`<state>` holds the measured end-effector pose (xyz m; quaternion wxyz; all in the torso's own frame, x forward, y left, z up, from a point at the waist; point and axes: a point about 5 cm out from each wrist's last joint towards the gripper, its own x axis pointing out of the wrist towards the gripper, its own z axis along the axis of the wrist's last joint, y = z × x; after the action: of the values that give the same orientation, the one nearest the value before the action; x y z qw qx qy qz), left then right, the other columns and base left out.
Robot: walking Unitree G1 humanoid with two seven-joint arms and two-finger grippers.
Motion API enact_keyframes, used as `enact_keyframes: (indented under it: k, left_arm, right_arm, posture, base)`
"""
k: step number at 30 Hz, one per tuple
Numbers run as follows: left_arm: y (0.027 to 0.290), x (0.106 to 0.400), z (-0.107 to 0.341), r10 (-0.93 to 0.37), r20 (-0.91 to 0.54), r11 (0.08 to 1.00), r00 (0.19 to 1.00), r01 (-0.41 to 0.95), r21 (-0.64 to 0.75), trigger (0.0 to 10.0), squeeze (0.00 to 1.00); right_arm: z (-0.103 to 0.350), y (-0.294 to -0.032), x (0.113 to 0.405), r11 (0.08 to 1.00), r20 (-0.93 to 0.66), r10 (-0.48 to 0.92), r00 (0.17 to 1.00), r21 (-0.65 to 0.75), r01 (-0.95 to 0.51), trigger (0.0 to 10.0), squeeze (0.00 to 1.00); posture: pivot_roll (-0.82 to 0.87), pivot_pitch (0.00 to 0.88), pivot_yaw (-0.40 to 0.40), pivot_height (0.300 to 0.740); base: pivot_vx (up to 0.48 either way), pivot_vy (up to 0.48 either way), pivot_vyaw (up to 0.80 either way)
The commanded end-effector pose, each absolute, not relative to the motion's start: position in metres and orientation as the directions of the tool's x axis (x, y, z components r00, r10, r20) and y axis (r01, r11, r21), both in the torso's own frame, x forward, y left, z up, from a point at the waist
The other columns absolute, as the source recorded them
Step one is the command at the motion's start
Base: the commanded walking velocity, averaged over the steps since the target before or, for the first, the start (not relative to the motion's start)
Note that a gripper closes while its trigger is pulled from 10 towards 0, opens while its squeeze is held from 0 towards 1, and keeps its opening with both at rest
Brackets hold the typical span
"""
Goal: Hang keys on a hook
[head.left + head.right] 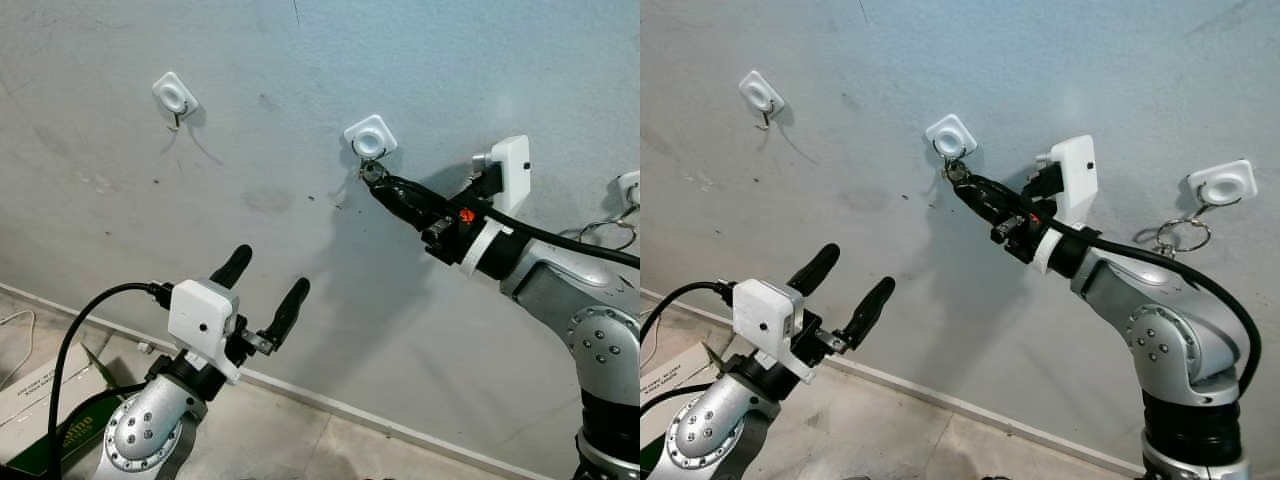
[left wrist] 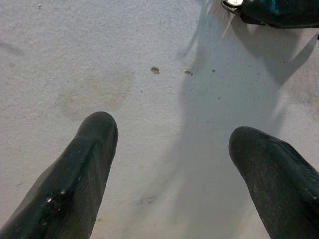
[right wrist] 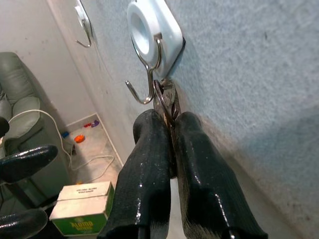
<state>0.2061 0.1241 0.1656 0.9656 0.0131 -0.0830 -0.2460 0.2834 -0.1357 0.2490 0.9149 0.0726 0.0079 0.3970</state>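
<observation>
- Wall: matt, grainy plaster look, faintly stained.
- Middle hook: bright polished metal wire on a glossy white plastic plate.
- Key ring: shiny metal.
- Right gripper: black fingers, smooth with a slight sheen.
- Left gripper: matt black fingers, white plastic housing.
- Arms: brushed silver metal.
- Box: printed cardboard.

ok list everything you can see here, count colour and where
wall hooks: three, white pads with metal hooks, in a row on the grey wall
key ring: one, metal, pinched in the right gripper beside the middle hook
second key ring: one, metal, hanging from the hook furthest right
cardboard box: one, white and green, on the floor
armchair: one, grey-green, beyond the box
left gripper: black fingers open, held low, facing the wall
right gripper: black fingers shut on the ring at the middle hook
</observation>
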Motion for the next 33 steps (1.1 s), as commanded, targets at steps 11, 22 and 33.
enact_keyframes:
  k: [11, 22, 33]
  left_arm:
    - [0.125, 0.207, 0.161, -0.476, 0.129, 0.88, 0.87, 0.471, 0.067, 10.0, 0.0]
    - [0.125, 0.207, 0.161, -0.475, 0.129, 0.88, 0.871, 0.47, 0.067, 10.0, 0.0]
    - [0.125, 0.208, 0.161, -0.477, 0.129, 0.879, 0.869, 0.472, 0.068, 10.0, 0.0]
  right_arm:
    - [0.24, -0.133, 0.275, 0.646, -0.017, 0.759, 0.65, 0.135, -0.751, 10.0, 0.0]
    - [0.243, -0.13, 0.272, 0.618, 0.0, 0.782, 0.623, 0.12, -0.777, 10.0, 0.0]
    - [0.258, -0.126, 0.272, 0.586, 0.072, 0.8, 0.596, 0.117, -0.801, 10.0, 0.0]
  posture:
    - [0.02, 0.114, 0.014, 0.74]
    - [0.02, 0.113, 0.013, 0.74]
    - [0.02, 0.113, 0.016, 0.74]
  base:
    - [0.0, 0.0, 0.0]
    - [0.0, 0.0, 0.0]
    - [0.0, 0.0, 0.0]
